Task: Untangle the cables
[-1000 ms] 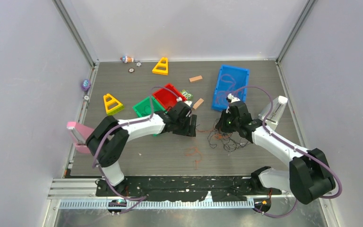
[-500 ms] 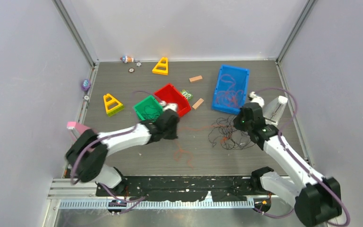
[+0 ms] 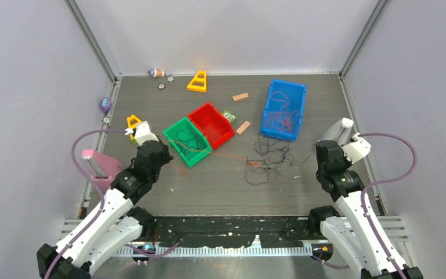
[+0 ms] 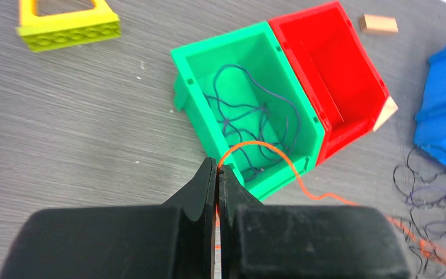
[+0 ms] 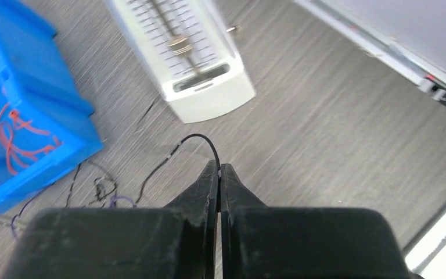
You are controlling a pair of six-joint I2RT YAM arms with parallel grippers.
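Left pincer (image 4: 216, 167) pinches orange cable (image 4: 255, 143); right pincer (image 5: 219, 167) pinches thin dark cable (image 5: 197, 135).

**Bins, blocks and odd bits on the table (image 3: 209, 192)**

Green bin (image 4: 197, 110) and red bin (image 3: 210, 123) touch side by side, centre-left. Blue bin (image 3: 302, 110) is further right. Two wooden blocks (image 3: 241, 97) (image 3: 244, 127) lie between. One yellow triangle (image 3: 197, 89) far, another (image 3: 132, 121) left. White metronome (image 5: 186, 52) at right edge, pink object (image 3: 101, 168) at left edge.

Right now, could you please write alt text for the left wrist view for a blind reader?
The left gripper is shut on an orange cable that arcs over a green bin holding dark cables. A red bin sits against the green one, on a grey table.
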